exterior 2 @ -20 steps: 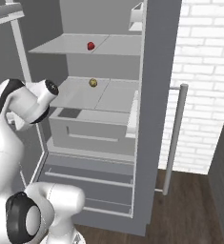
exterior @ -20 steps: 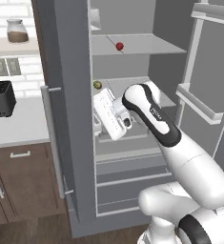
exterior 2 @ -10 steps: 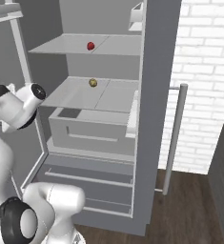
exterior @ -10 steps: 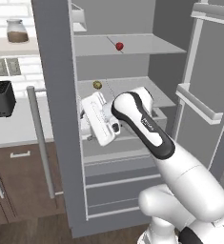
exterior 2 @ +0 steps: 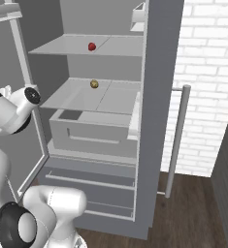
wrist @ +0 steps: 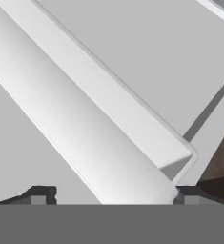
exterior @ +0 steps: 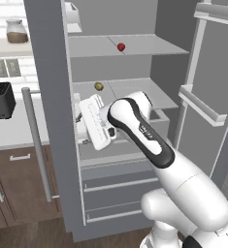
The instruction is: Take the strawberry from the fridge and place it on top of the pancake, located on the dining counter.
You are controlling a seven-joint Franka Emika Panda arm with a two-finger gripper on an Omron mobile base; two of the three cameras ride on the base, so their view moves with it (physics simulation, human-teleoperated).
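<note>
Hovering at the open matte grey fridge [exterior: 47, 97], gripper [wrist: 108, 193] has jaws spread wide, nothing held, a pale door-bin edge between them; higher up, the small round red strawberry [exterior: 121, 47] sits on the smooth upper shelf [exterior: 149, 46].

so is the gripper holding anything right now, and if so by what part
Nothing is held. The gripper is open, its fingertips apart and bare, while the strawberry sits on the upper fridge shelf.

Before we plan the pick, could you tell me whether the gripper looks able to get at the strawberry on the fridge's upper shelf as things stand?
Probably yes: the fridge stands open and the strawberry sits alone on its shelf. The open gripper is lower, by the left door, and must rise first.
</note>
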